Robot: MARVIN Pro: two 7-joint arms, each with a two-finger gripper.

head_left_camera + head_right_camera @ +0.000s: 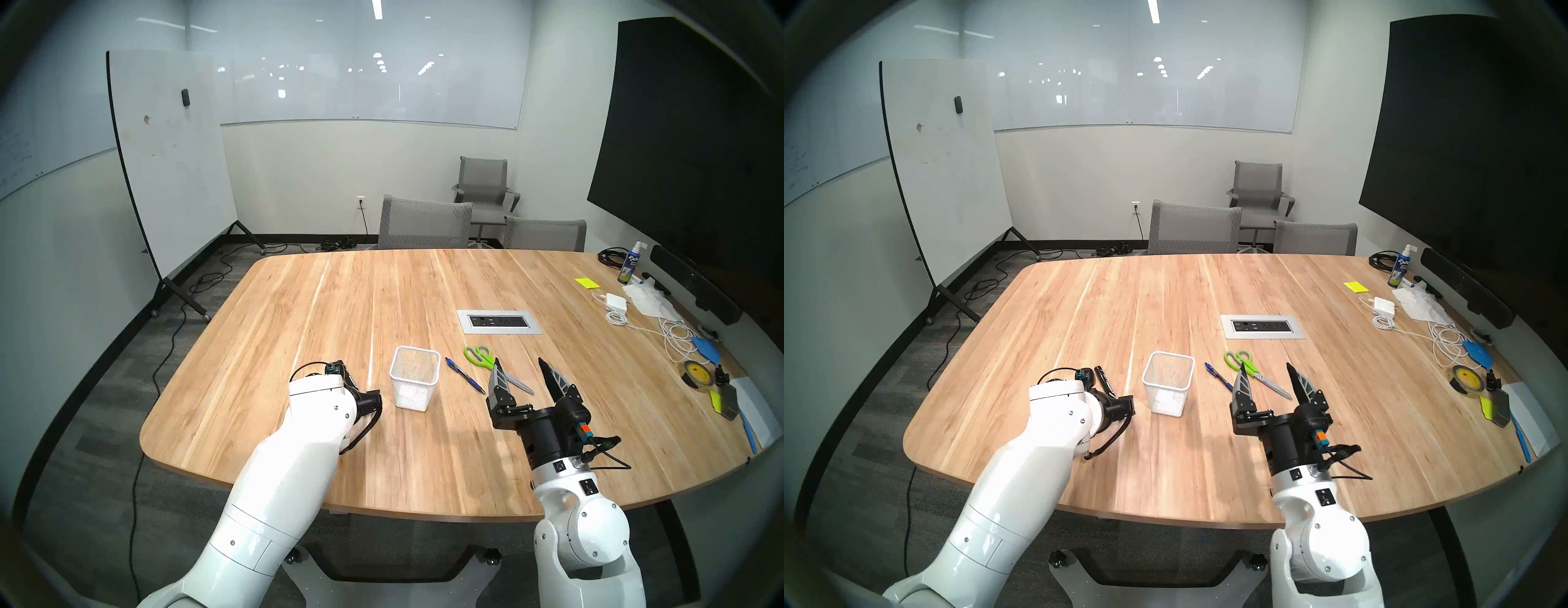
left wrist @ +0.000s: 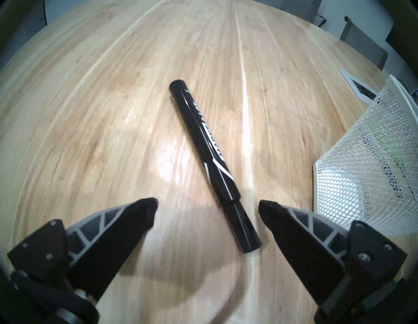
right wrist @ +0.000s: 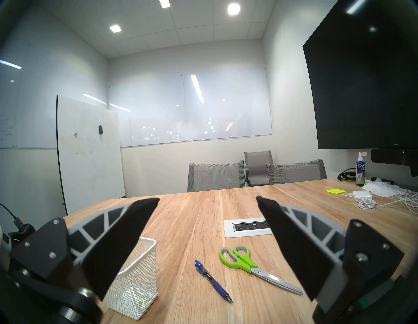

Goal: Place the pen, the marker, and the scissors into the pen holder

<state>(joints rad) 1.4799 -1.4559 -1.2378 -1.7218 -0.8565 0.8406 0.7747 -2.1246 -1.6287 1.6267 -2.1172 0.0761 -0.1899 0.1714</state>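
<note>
Right up close in the left wrist view, the left end effector (image 2: pixel 208 204) hangs just over the marker (image 2: pixel 213 163), fingers spread wide, the capped end lying between the fingertips (image 2: pixel 147 207) and touching neither. That black marker lies flat on the bench (image 2: pixel 90 101), with the pen holder (image 2: pixel 371 163) upright just beside it.

Over to the other side of the white mesh holder: the pen (image 1: pixel 465 375) lies flat near it, and the scissors (image 1: pixel 494 368) lie just beyond the pen, green handles toward the far side, blades closed. Nothing shows inside the holder from the head view.

Right end effector (image 1: pixel 518 365) hovers above the bench near the scissor blades, fingers wide apart, holding nothing. Behind the scissors sits a recessed power outlet panel (image 1: pixel 499 322) in the bench top.
</note>
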